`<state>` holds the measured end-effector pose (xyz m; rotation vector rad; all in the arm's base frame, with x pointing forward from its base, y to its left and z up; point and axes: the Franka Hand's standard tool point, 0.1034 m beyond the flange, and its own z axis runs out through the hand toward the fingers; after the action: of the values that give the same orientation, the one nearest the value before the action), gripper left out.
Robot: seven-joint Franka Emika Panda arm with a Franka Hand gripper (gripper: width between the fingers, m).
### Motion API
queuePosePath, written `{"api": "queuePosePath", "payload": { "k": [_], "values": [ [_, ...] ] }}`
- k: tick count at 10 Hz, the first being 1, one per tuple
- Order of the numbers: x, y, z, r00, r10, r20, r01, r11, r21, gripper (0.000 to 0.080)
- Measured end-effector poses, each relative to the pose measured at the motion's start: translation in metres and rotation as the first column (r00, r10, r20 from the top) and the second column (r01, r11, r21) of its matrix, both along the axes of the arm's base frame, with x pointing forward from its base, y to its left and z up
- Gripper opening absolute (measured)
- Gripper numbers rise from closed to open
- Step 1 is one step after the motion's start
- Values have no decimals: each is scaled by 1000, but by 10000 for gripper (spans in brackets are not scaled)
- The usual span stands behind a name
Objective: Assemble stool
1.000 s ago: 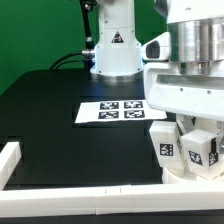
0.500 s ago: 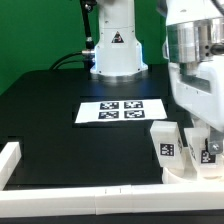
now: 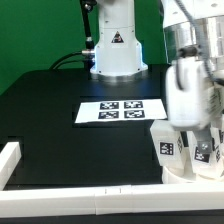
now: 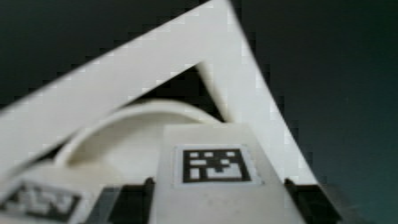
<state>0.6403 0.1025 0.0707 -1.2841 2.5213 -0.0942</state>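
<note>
**Fingers straddle a tagged stool leg**

Fingers (image 4: 121, 203) of the robot gripper (image 4: 214, 200) stand closed on either side of a short blocky white plastic stool leg (image 4: 214, 160); they seem to be pressing it. Beyond the leg, the round white seat disc (image 4: 116, 130) lies in the corner of the long white border rails (image 4: 240, 85). The rigid, light, smooth leg is probably best pinched across its flat sides. The arm reaches down over the leg.
</note>
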Motion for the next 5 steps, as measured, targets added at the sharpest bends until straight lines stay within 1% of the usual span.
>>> {"api": "queuePosePath", "payload": {
  "k": [1, 3, 4, 5],
  "values": [
    [0, 1, 1, 999, 16, 29, -16, 1000, -16, 337],
    [0, 0, 1, 999, 33, 25, -33, 999, -20, 337],
    [0, 0, 1, 996, 81, 27, -80, 996, -35, 533],
    [1, -2, 5, 985, 174, 12, -174, 984, -43, 621]
  ]
}}
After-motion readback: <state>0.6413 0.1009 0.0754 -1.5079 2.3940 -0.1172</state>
